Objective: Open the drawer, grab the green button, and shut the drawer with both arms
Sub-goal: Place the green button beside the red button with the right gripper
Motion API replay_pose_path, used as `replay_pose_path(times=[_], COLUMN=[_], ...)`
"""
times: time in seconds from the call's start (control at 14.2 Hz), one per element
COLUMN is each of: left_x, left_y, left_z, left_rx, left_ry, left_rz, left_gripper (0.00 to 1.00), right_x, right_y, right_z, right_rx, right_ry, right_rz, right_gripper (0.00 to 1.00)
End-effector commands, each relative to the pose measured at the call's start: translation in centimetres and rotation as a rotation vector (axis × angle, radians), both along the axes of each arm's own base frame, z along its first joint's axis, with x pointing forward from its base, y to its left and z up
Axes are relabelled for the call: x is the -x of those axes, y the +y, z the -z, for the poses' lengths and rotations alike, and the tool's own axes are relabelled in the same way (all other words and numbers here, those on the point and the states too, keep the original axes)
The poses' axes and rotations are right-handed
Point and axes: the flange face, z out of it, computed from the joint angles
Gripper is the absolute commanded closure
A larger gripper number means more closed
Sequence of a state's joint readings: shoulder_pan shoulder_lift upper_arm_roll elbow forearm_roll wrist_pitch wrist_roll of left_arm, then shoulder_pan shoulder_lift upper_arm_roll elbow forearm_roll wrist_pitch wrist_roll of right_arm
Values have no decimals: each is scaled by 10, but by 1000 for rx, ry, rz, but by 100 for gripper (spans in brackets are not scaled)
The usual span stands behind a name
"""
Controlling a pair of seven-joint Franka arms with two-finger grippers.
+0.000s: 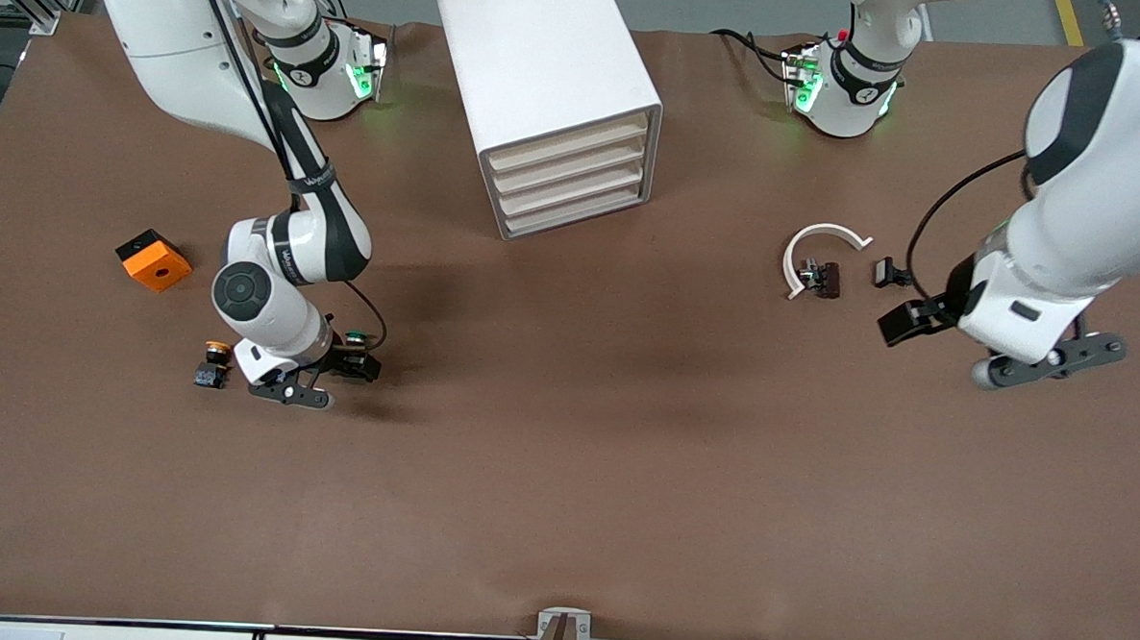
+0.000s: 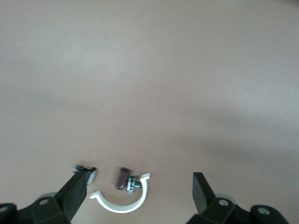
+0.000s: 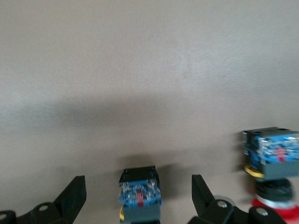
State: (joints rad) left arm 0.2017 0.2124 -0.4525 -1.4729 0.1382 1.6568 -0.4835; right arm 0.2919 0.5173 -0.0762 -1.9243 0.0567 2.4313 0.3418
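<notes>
Small green-capped black push button (image 1: 356, 336) lies on the brown table (image 1: 622, 457) just beside the right end effector (image 1: 353, 363), whose fingers are spread. The left end effector (image 2: 138, 185) waits with its fingers spread too.

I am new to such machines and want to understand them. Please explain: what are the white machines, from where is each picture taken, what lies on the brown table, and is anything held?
These are two robot arms, the right arm and the left arm. Each one ends in a two-finger gripper. The big picture looks down from a camera that faces them. The two small pictures come from cameras on their wrists.

On the table are a white cabinet with four shut drawers, an orange block, a yellow-capped button, a green-capped button, a white curved piece and small dark parts beside it.

The right gripper is low and open around the green-capped button, which lies on the table. The left gripper hangs open near the curved piece. Nothing is held.
</notes>
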Motion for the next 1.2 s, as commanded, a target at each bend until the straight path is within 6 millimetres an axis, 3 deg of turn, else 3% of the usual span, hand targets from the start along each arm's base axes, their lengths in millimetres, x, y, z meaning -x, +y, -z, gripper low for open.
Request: replay_pose_path(times=[0.0, 0.21, 0.42, 0.85, 1.13], left_x=[29, 54, 78, 98, 98], left_y=[27, 75, 101, 95, 87], left_z=[-35, -63, -74, -73, -74], left_rx=[-42, 4, 25, 36, 34], left_ry=[-18, 3, -2, 6, 2], left_rz=[37, 73, 61, 65, 81], left_gripper=[0, 0, 0, 0, 0], right_x=[-19, -40, -48, -17, 4], right_y=[-11, -30, -68, -147, -163], right_z=[-68, -131, -186, -286, -321], right_rx=[-7, -9, -19, -41, 60], right_ry=[29, 86, 153, 140, 149], right_rz=[-14, -40, -83, -84, -124], right_gripper=[0, 0, 0, 0, 0])
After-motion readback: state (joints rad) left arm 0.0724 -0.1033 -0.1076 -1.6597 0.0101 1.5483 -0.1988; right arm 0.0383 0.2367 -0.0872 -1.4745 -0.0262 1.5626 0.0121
